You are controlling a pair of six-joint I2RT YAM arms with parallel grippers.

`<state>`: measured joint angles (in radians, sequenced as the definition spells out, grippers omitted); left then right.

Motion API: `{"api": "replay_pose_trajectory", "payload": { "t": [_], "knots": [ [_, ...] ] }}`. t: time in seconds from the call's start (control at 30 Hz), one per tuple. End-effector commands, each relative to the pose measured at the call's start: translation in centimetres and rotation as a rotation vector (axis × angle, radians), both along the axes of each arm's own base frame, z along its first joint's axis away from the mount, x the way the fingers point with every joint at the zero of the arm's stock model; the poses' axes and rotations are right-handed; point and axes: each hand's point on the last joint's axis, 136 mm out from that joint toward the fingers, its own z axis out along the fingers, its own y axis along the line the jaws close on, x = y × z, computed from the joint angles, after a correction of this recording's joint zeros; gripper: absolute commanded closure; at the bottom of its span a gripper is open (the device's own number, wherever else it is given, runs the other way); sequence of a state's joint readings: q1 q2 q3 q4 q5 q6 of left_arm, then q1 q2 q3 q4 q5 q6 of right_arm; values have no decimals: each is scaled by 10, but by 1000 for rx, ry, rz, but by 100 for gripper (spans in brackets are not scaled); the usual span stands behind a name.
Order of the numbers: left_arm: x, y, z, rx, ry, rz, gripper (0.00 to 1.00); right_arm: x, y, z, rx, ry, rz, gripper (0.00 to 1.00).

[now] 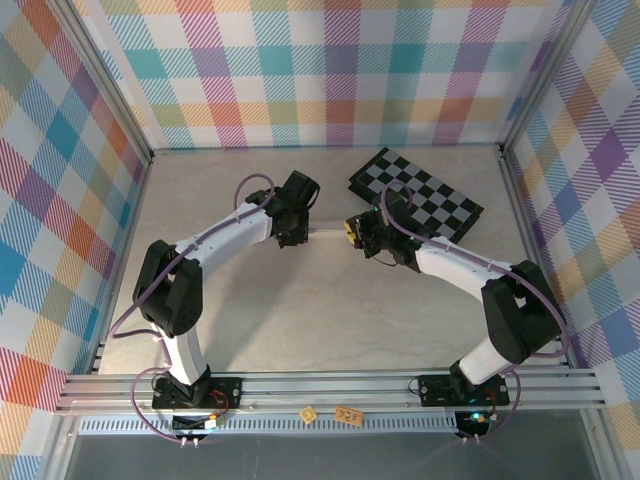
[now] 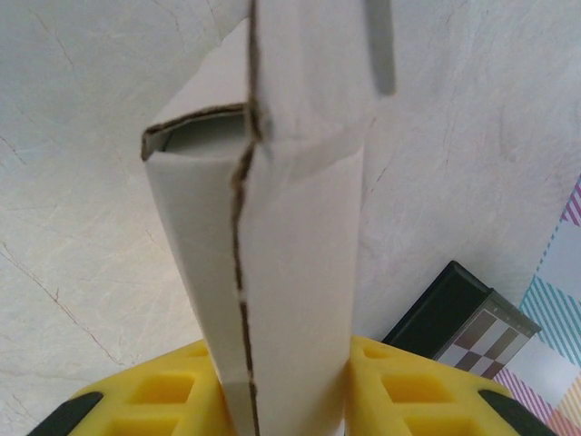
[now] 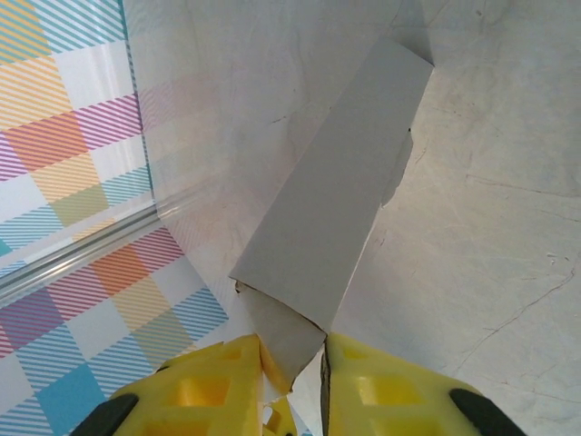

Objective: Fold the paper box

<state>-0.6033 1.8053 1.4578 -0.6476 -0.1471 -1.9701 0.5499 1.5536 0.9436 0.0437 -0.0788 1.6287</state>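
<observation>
hard to see: from the top camera the paper box is just a pale sliver left of the checkered board. Both wrists cover its ends, so the left claw's fingertips are hidden there.
cut off: the left wrist view chops the box's far end at the top edge. There's a blurry grey strip up there, no idea what it is.
also hidden: in the right wrist view the pinched flap's tip drops out of sight between the fingers.
around: pale table under everything. The board lies flat on it, and plaid walls stand behind the board.
in the way: the left arm's wrist sits over the box end farther from the board, the right arm's wrist over the nearer end.
left claw: clamped on the box with a yellow finger on each side. The box runs straight out from it as a half-folded tube with an open end.
right claw: closed on a flap at the box's end, and the box stretches away from it.
box: held between the two claws, just left of the board and not touching it. Can't tell if it touches the table.
</observation>
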Motion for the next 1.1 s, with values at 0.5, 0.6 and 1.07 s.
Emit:
{"api": "replay_pose_trajectory", "payload": {
  "t": [0.5, 0.6, 1.07],
  "knots": [
    [-5, -2, -10, -146, 111, 278, 70, -9, -13, -2, -105, 66, 12, 83],
    [-6, -2, -11, -143, 113, 276, 70, -6, -10, 10, -128, 21, 64, 65],
    [-28, 11, 5, -55, 246, 205, 73, -26, -8, 85, -773, -677, 1001, 49]
  ]
}}
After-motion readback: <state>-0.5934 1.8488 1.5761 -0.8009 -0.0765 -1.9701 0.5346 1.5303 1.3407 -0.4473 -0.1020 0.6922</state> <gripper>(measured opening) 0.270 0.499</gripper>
